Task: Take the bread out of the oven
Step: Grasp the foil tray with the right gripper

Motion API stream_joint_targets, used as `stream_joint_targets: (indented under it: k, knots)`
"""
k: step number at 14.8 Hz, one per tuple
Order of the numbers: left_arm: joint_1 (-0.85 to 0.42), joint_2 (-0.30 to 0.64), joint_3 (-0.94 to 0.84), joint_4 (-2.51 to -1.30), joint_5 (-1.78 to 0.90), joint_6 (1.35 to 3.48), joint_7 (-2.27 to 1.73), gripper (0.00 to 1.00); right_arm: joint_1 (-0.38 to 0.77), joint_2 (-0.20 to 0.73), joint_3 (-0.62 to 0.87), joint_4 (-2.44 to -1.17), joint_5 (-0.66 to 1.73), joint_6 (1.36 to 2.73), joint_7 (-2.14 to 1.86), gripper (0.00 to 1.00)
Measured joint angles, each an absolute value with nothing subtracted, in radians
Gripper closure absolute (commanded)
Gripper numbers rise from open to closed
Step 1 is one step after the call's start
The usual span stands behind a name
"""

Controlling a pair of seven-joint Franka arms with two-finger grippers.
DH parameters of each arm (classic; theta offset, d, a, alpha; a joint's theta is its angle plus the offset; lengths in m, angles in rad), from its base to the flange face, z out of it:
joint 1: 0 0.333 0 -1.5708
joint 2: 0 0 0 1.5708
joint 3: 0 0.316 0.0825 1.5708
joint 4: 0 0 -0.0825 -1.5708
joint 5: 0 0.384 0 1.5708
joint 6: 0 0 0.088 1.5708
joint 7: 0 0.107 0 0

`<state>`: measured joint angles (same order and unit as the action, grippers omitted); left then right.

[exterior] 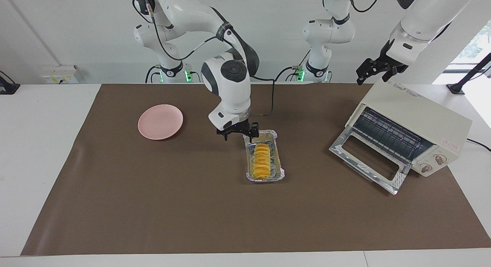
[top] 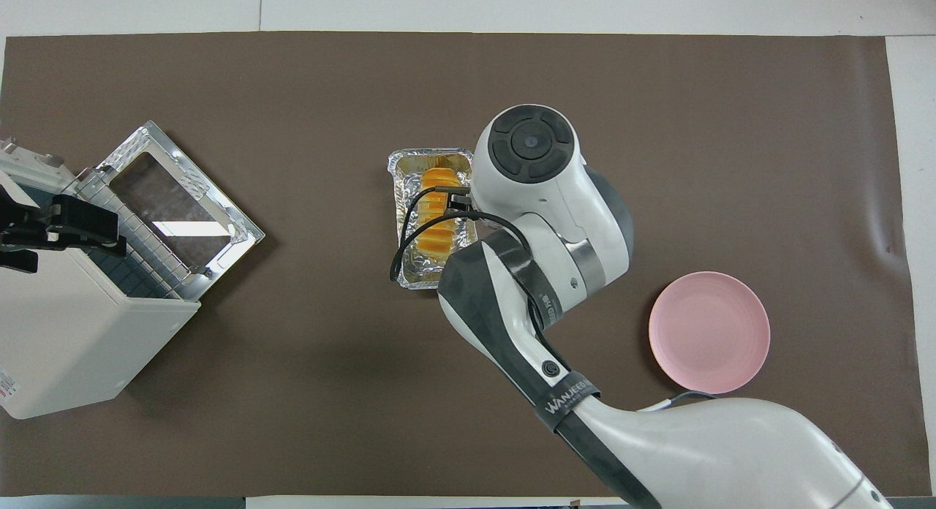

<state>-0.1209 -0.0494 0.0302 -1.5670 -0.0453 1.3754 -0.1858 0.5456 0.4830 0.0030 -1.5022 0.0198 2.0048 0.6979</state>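
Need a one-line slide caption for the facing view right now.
Right gripper open over the foil tray end nearest the robots, bread inside; left gripper open above the oven.

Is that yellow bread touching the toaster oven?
Apart. In the facing view the bread lies in the foil tray mid-table, with bare brown mat between it and the oven.

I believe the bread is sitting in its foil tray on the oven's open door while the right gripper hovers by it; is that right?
Not quite. The bread is in the foil tray, but the tray stands on the brown mat at mid-table, apart from the oven and its open door. The facing view shows this, with the right gripper open beside the tray.
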Motion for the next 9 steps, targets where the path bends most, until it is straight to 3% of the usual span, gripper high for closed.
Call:
stream_joint_targets:
  k: [4,9]
  knots:
    - [-0.108,-0.050,0.022,-1.570,-0.045,1.375,-0.184,0.00,0.543,0.600,-0.005,-1.431,0.019,2.083,0.701,0.00]
    - [-0.108,-0.072,0.015,-1.600,-0.045,1.380,-0.183,0.00,0.536,0.637,-0.013,-1.424,-0.013,2.134,0.697,0.04]
